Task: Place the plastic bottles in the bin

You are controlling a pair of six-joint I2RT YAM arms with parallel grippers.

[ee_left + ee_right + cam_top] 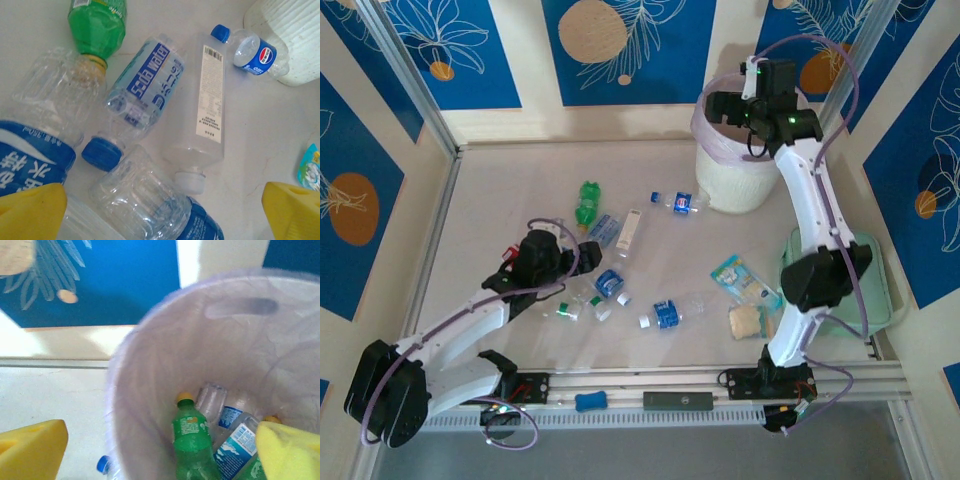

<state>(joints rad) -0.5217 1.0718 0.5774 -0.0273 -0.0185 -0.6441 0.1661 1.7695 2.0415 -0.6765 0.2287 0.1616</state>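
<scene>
- Yellow pads [30, 447] on your right gripper [162, 432] stand wide apart. It has let go and there is nothing in it.
- Your right gripper hangs right above the bin [732, 185]. The bin is a round white bucket with a thin pink bag over its rim. It stands at the far right of the bench [490, 190], close to the back wall.
- Look down into the bin and you see bottles lying at the bottom. There is a green bottle with a yellow cap [190, 440]. Next to it are clear bottles with blue labels [235, 440].
- Your left gripper [162, 205] has let go too. Its yellow pads are far apart and hold nothing.
- Your left gripper hangs low over a bunch of plastic bottles on the left middle of the bench.
- In that bunch, a blue-capped clear bottle [145, 80] lies in the middle. A white-label bottle [200, 115] lies just beside it.
- A second green bottle [97, 25] lies at the far end of the bunch. A big clear bottle [40, 130] lies on the left.
- A small bottle with a blue cap [252, 50] lies just beside the wall of the bin.
- Two more blue-label bottles [665, 312] lie nearer to you, between the two arms.
- A snack packet [735, 275] and a tan square piece [745, 322] lie close to your right arm. A mint-green case [885, 300] lies under that arm.
</scene>
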